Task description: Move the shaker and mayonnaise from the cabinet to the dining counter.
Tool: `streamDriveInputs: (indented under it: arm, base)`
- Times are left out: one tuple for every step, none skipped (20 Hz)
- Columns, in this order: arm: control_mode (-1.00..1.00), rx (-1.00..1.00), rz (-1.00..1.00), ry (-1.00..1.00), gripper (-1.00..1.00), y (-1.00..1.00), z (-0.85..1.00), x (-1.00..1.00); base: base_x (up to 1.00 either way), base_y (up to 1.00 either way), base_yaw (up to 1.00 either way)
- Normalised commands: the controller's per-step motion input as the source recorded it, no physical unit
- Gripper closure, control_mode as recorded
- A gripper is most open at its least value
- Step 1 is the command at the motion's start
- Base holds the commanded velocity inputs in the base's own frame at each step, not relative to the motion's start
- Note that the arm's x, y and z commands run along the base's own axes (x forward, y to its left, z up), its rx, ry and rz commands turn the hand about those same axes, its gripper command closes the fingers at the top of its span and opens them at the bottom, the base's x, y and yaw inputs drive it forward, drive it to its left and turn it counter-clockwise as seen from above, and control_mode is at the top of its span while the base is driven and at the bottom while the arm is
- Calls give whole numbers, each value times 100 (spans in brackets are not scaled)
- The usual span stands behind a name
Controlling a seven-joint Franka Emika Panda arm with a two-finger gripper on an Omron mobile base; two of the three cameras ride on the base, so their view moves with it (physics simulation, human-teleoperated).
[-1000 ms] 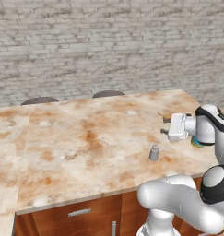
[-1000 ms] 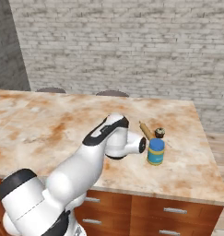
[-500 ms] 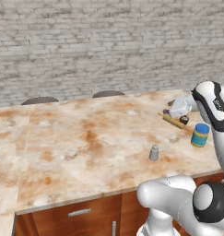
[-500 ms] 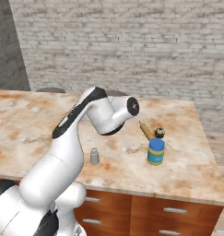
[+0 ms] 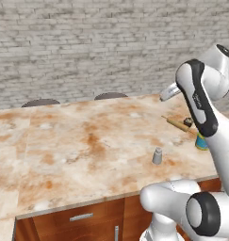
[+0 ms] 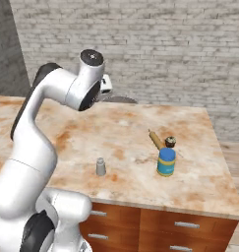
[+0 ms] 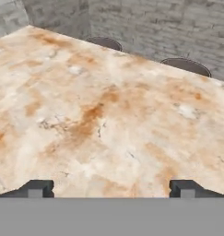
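Note:
The shaker (image 5: 157, 156) (image 6: 100, 167), tiny and grey, stands upright near the front edge of the dining counter (image 5: 83, 141) (image 6: 126, 128) (image 7: 109, 115). To its right stands the mayonnaise (image 6: 166, 162), blue-lidded; in the left base view my arm hides most of the mayonnaise (image 5: 200, 141). My gripper (image 7: 111, 188) is open and empty, raised high over the counter and looking down across its bare top. It is well apart from both things. The cabinet is out of view.
A wooden rolling pin (image 6: 155, 138) (image 5: 176, 124) and a small dark object (image 6: 170, 141) lie just behind the mayonnaise. Two dark stools (image 5: 40, 101) (image 5: 111, 95) stand at the counter's far side before a grey brick wall. Drawers (image 6: 185, 225) run under the counter front.
My arm has lifted up and back from beside the mayonnaise, swinging high over the counter. The jar and shaker stay where they stood. The jaws remain open.

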Motion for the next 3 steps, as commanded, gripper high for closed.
streamDriveInputs:
  arm:
    - [-100,-21,-22,7,-100,73,14,-42]
    - [-100,-21,-22,4,-100,79,5,-48]
    - [-100,-17,-22,0,-100,69,0,-51]
  base:
    - [0,0,0]
    - [0,0,0]
    - [0,0,0]
